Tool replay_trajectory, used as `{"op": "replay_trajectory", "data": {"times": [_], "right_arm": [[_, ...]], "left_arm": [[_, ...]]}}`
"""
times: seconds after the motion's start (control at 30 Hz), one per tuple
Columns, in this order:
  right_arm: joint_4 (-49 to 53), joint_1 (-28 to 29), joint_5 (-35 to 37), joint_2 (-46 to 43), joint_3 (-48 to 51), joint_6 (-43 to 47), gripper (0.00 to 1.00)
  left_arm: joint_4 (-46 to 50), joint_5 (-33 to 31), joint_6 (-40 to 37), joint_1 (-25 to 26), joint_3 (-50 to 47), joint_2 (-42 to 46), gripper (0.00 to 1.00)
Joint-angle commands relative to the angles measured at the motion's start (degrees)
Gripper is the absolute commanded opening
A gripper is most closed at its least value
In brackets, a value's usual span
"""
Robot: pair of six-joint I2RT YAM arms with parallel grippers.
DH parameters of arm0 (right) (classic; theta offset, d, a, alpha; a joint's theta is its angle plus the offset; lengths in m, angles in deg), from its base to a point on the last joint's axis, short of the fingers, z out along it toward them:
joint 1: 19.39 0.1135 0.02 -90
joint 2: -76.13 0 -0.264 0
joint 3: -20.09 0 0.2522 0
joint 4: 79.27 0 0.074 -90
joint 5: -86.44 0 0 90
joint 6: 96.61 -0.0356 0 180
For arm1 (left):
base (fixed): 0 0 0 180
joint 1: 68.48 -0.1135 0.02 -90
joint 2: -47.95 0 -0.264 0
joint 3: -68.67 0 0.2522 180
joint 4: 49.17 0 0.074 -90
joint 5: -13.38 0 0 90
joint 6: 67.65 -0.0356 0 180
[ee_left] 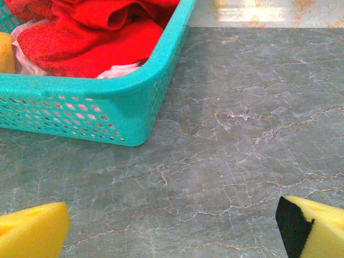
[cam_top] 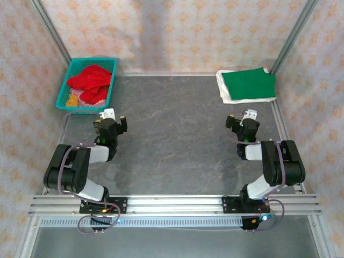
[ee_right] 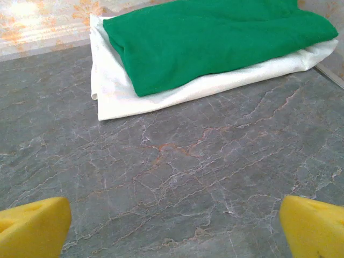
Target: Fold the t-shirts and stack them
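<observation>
A crumpled red t-shirt (cam_top: 92,83) (ee_left: 97,32) lies in the teal basket (cam_top: 64,91) (ee_left: 107,102) at the back left. At the back right a folded green t-shirt (cam_top: 248,83) (ee_right: 209,37) rests on a folded white t-shirt (cam_top: 224,88) (ee_right: 161,94). My left gripper (cam_top: 110,119) (ee_left: 172,231) hovers open over bare table just in front of the basket. On the other side, my right gripper (cam_top: 244,119) (ee_right: 174,231) is open too, a short way in front of the stack. Nothing lies between either pair of yellow fingertips (ee_left: 32,231) (ee_right: 314,226).
The grey marbled table (cam_top: 172,129) stretches between the two arms. Patterned walls and metal frame posts close the back and sides. A yellow item (cam_top: 71,99) (ee_left: 5,51) and some pink cloth (ee_left: 121,70) also sit in the basket.
</observation>
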Motion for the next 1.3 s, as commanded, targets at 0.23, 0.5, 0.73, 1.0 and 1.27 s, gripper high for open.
{"op": "replay_trajectory", "data": {"times": [0.23, 0.5, 0.73, 1.0, 1.27], "right_arm": [[-0.4, -0.3, -0.5, -0.5, 0.2, -0.7, 0.99], [-0.6, -1.2, -5.6, -0.2, 0.2, -0.3, 0.99], [16.7, 0.3, -1.5, -15.0, -2.7, -0.9, 0.99], [39.0, 5.5, -12.7, -24.1, -18.9, -12.9, 1.0], [51.9, 21.1, 0.4, -13.9, -33.9, -3.2, 1.0]], "left_arm": [[-0.7, -1.2, 0.5, 0.2, 0.3, -0.1, 1.0], [-0.6, -1.1, 0.6, 0.1, 0.3, -0.1, 1.0], [22.6, -7.2, -0.4, 5.2, 8.4, 11.4, 0.95], [47.3, -3.1, 9.4, 1.4, 26.6, 20.2, 0.97], [67.9, -0.3, 9.4, -9.0, 57.6, -3.4, 0.97]]}}
